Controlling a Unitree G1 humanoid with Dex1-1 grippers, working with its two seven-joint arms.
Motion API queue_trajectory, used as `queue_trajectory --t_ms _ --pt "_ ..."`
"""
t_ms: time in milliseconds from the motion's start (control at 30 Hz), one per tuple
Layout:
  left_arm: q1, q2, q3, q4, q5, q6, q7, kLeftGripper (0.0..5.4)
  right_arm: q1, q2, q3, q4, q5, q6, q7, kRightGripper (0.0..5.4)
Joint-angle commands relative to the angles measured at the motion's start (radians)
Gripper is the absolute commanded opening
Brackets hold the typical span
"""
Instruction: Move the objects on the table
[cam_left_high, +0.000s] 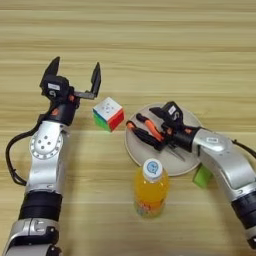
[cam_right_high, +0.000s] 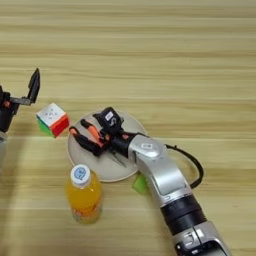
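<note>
Light wooden table (cam_left_high: 150, 45), striped with horizontal grain, fills both views. A round beige plate (cam_left_high: 187, 165) is seen near the middle, with orange-handled long-nose pliers (cam_left_high: 146, 131) lying on it. The right gripper (cam_left_high: 161, 131) is opening over the pliers. An orange-drink bottle (cam_left_high: 150, 192) stands at the plate's near rim; a puzzle cube (cam_left_high: 108, 113) sits beside its left rim. The left gripper (cam_left_high: 74, 75), fingers spread, is held just left of the cube.
</note>
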Motion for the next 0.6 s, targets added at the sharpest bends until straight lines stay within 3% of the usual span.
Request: queue_trajectory --t_ms 33,167,600 --pt "0.006 0.002 -0.003 -0.009 0.006 0.001 0.001 5.4 -0.014 -0.008 -0.022 -0.04 0.016 -0.006 0.01 4.93" --pt "0.007 0.001 -0.003 -0.009 0.007 -0.001 0.001 5.4 -0.021 -0.026 -0.059 -0.089 0.039 -0.007 0.013 5.38" --pt "0.005 0.004 -0.002 -0.005 0.006 -0.002 -0.001 5.4 -0.018 -0.115 -0.174 -0.296 0.153 -0.033 0.091 5.38"
